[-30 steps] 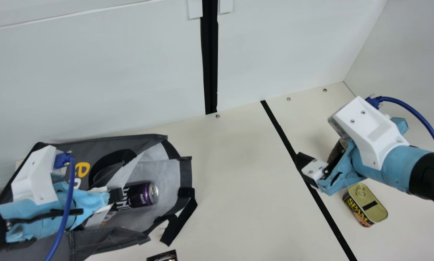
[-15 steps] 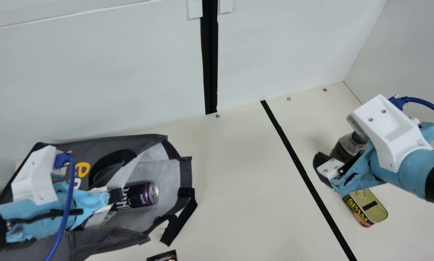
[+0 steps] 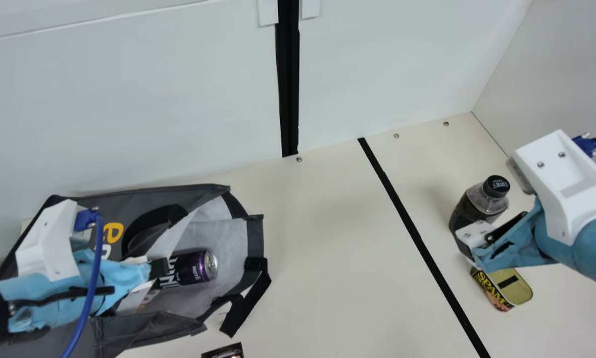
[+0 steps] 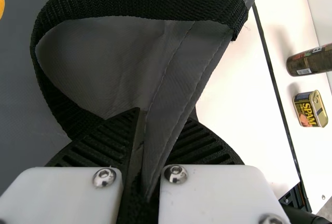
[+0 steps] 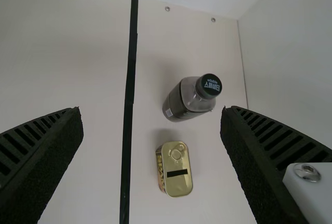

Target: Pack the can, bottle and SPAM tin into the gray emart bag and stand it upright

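Observation:
The gray emart bag (image 3: 144,199) lies on its side, mouth facing the table's middle, with the purple can (image 3: 193,267) inside. My left gripper (image 3: 161,268) is at the bag's mouth; in the left wrist view this gripper (image 4: 142,156) is shut on the bag's edge (image 4: 176,89). On the right, the dark bottle (image 3: 477,204) stands upright, the SPAM tin (image 3: 507,288) near it. My right gripper (image 3: 469,243) is beside the bottle and above the tin. In the right wrist view, the gripper (image 5: 150,141) is wide open, with bottle (image 5: 189,99) and tin (image 5: 175,169) below between its fingers.
A black tape strip (image 3: 417,238) crosses the table between bag and bottle. A small dark packet (image 3: 223,351) is at the front edge, close to the bag's strap (image 3: 246,303). White walls (image 3: 387,64) rise behind and at the right.
My right gripper has moved rightward, away from the tape strip, uncovering the bottle and its cap and now overlapping part of the tin. My left arm and the bag have kept still.

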Robot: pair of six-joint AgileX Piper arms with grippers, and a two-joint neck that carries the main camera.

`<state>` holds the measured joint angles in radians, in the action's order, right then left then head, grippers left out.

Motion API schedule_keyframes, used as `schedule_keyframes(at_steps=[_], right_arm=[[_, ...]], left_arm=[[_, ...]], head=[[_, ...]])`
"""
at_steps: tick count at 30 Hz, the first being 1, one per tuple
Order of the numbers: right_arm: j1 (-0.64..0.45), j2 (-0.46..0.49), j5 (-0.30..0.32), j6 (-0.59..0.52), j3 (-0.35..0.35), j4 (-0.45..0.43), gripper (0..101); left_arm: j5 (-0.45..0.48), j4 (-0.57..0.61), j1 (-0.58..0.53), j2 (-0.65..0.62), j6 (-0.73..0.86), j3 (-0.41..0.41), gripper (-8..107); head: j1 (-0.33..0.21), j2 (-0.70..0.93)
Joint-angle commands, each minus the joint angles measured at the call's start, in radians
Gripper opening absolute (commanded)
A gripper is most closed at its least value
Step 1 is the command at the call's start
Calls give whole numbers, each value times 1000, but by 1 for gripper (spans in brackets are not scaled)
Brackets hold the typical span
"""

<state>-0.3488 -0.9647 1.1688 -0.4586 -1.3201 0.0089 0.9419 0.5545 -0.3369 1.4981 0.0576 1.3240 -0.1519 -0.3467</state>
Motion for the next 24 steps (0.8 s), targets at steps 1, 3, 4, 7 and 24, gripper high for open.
schedule_keyframes(at_steps=[1, 3, 4, 7, 24], right_arm=[[3, 4, 12, 21, -3, -21, 95], [7, 10, 23, 39, -9, -38, 95], [11, 13, 29, 50, -11, -47, 95], [16, 23, 48, 77, -20, -70, 95], [-19, 88, 51, 174, 17, -119, 95]], left_arm=[[0, 0, 0, 0, 0, 0, -8], [0, 0, 0, 0, 0, 0, -8], [0, 0, 0, 0, 0, 0, -8], [0, 0, 0, 0, 0, 0, -8], [0, 0, 0, 0, 0, 0, -8]], head=[[-23, -2], [-23, -2], [-23, -2], [-23, -2], [-23, -2]])
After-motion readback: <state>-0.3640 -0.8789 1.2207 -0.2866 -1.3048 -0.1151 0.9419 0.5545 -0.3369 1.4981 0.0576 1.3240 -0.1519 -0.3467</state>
